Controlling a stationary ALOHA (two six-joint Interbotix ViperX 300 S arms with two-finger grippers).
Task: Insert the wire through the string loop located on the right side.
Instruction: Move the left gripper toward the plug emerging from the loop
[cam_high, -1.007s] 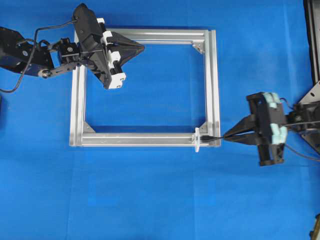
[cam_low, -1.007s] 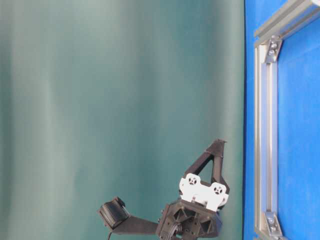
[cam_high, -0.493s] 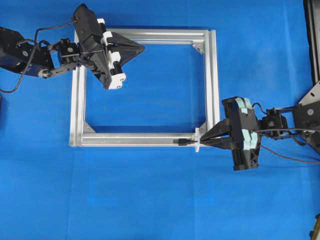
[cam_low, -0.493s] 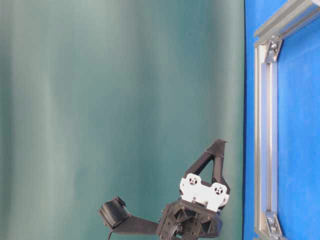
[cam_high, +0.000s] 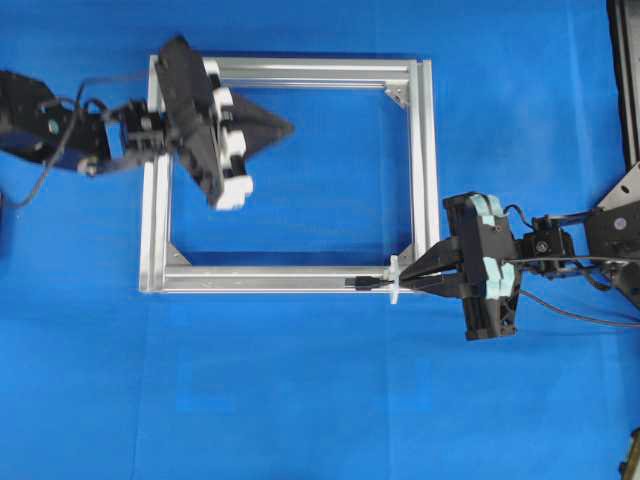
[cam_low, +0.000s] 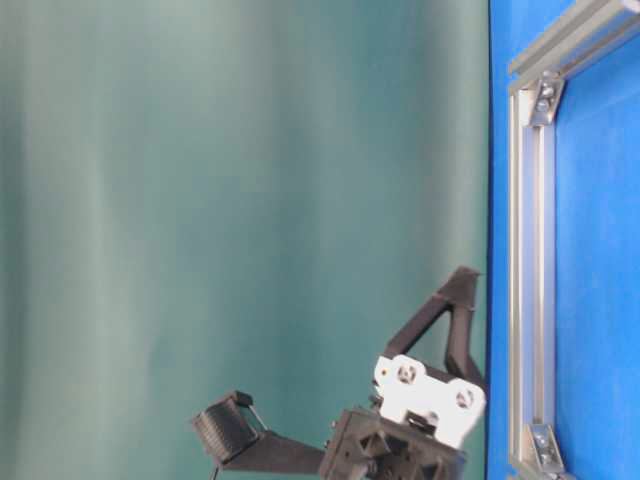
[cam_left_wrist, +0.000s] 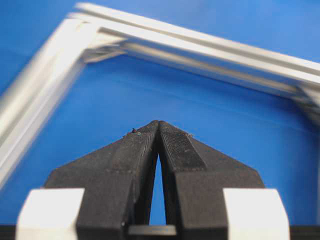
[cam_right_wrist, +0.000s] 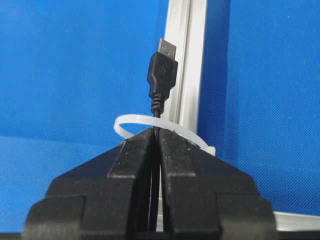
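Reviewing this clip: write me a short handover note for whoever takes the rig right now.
Right gripper: shut on the wire, just behind the plug.
Left gripper: shut, empty, above the frame near its upper-left corner.
String loop: upright on the frame's lower rail, near the right corner.
Done: plug has passed through the loop.
Left: feed more wire through, then release.

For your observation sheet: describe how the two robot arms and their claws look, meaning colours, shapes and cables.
Both arms are black with thin black cables. Each claw has two black wedge-shaped fingers tapering to a point. The left claw carries white blocks behind its fingers; the right claw has pale teal padding on its housing.
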